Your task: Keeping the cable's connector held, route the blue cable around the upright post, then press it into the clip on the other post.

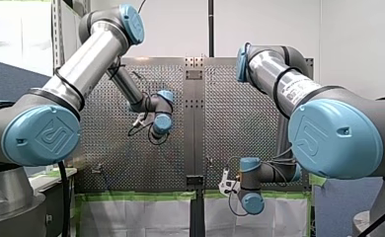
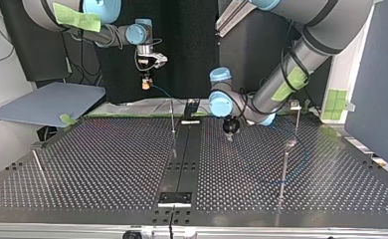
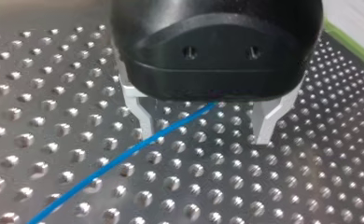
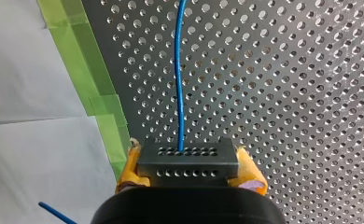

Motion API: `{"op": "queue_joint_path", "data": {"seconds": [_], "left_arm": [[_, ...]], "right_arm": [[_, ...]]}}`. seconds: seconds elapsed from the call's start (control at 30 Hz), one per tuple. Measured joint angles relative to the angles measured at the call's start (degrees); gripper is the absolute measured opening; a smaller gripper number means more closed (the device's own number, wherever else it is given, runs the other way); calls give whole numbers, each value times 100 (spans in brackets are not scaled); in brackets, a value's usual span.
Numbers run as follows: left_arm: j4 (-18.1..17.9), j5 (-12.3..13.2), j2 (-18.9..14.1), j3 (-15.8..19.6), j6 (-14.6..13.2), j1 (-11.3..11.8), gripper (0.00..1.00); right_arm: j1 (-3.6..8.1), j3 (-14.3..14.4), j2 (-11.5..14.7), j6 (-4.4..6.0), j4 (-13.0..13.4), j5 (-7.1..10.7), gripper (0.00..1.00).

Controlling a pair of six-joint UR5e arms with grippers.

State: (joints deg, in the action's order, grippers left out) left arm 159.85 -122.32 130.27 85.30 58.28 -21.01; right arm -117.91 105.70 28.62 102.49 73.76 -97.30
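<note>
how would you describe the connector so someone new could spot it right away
Follow my right arm in from the top view's left to its jaws, hanging near the table's far edge. The connector is the dark grey block clamped between the yellow pads; only it has two rows of small holes, with the blue cable leaving one row.

Perforated table, green tape, possibly grey board

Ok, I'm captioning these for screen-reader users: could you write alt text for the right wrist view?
My right gripper has its yellow-padded fingers shut on a dark connector with rows of small holes. A blue cable leaves the connector and runs ahead over the perforated table, whose edge beside the gripper is lined with green tape.
</note>
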Motion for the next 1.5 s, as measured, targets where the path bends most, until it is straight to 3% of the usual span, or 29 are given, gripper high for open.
{"op": "queue_joint_path", "data": {"seconds": [0.43, 0.97, 1.5], "left_arm": [[-60, -145, 55, -2, 2, -30, 100], [-34, -272, 705, -1, -1, -234, 100], [-66, -435, 858, -97, 84, -363, 100]], "right_arm": [[3, 0, -1, 0, 14, 0, 0], [0, 0, 0, 0, 22, 0, 0], [-14, -4, 0, 0, 93, 15, 0]]}}
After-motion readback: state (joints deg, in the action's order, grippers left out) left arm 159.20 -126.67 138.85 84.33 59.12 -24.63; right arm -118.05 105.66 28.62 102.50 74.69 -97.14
